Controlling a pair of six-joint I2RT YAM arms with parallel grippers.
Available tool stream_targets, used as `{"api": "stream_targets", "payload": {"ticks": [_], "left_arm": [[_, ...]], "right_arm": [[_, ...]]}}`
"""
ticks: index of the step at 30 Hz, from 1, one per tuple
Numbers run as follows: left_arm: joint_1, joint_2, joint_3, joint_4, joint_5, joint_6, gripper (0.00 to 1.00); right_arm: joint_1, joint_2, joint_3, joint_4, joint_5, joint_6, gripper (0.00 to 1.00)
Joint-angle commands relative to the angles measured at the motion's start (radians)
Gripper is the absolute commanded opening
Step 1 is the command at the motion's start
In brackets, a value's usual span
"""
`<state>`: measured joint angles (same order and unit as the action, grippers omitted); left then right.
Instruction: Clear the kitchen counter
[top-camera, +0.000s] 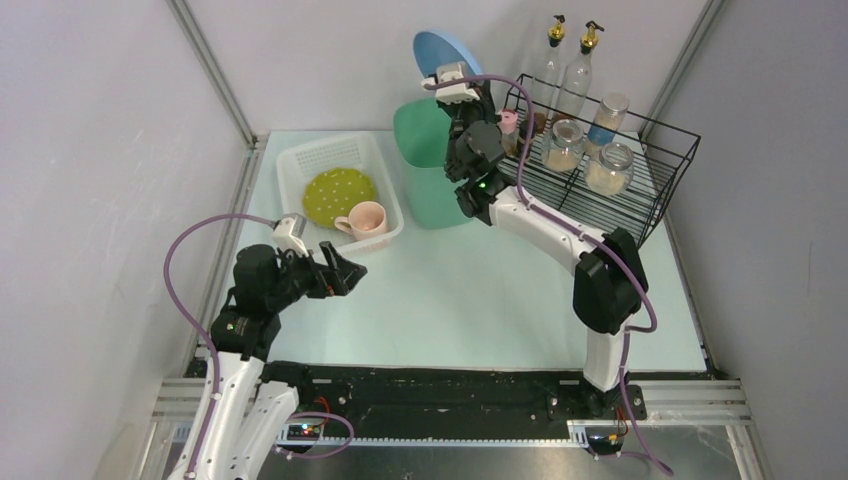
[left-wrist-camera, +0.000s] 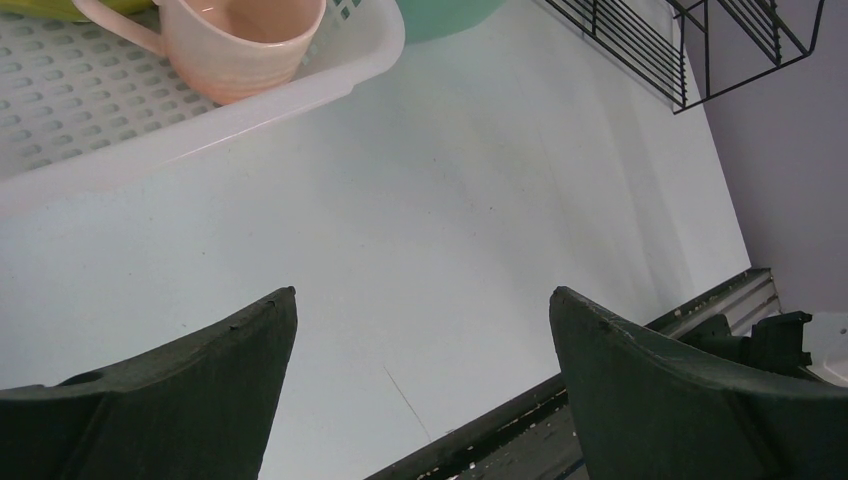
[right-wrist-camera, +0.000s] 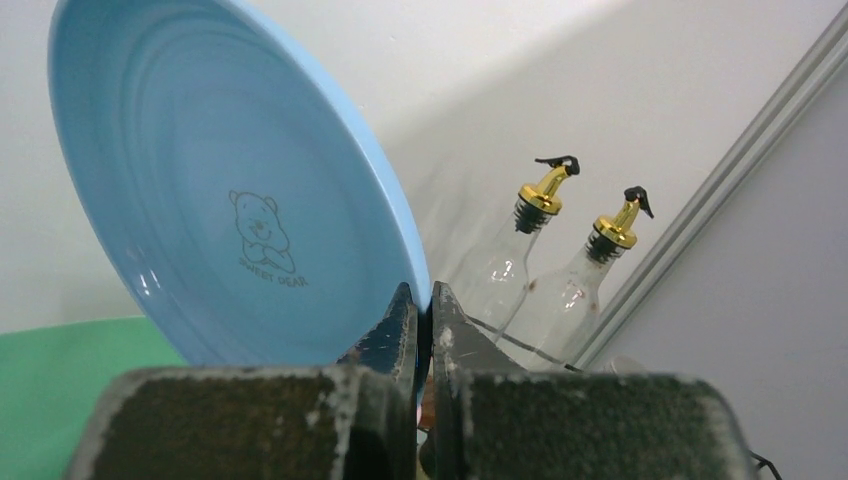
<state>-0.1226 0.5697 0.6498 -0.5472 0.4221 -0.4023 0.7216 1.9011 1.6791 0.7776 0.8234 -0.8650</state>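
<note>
blue plate (right-wrist-camera: 230, 200) pinched at rim by right gripper (right-wrist-camera: 421, 300), jaws clamped; thin edge grip, cld slip & hit glass bottles (right-wrist-camera: 540, 200). left gripper (left-wrist-camera: 422, 292) wide open, empty.

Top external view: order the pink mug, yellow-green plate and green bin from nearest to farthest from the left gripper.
1. Pink mug, basket's near corner.
2. Yellow-green plate, mid-basket, behind the mug.
3. Green bin, right of the basket.
</note>
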Motion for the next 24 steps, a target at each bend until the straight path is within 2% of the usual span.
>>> {"api": "stream_targets", "payload": {"ticks": [1,4,7,12,17,24], "left_arm": [[-0.006,-0.004,-0.003,0.026,0.026,0.01,1.0],[-0.006,-0.055,-0.011,0.026,-0.005,0.009,1.0],[-0.015,-0.073,-0.015,0.027,-0.013,0.011,1.0],[-0.02,-0.037,0.005,0.026,0.043,0.029,1.0],[-0.02,-0.103,0.014,0.026,0.032,0.041,1.0],[-0.02,-0.141,0.053,0.032,0.035,0.002,1.0]], "right_arm": [[0.005,-0.118,-0.019,0.033,0.002,0.052,0.0],[0.011,-0.184,-0.059,-0.026,-0.006,0.105,0.0],[0.013,-0.254,-0.085,-0.135,-0.02,0.23,0.0],[0.013,-0.412,-0.124,-0.451,-0.099,0.471,0.0],[0.012,-0.514,-0.107,-0.841,-0.215,0.729,0.0],[0.013,-0.632,-0.196,-1.129,-0.43,1.009,0.0]]}}
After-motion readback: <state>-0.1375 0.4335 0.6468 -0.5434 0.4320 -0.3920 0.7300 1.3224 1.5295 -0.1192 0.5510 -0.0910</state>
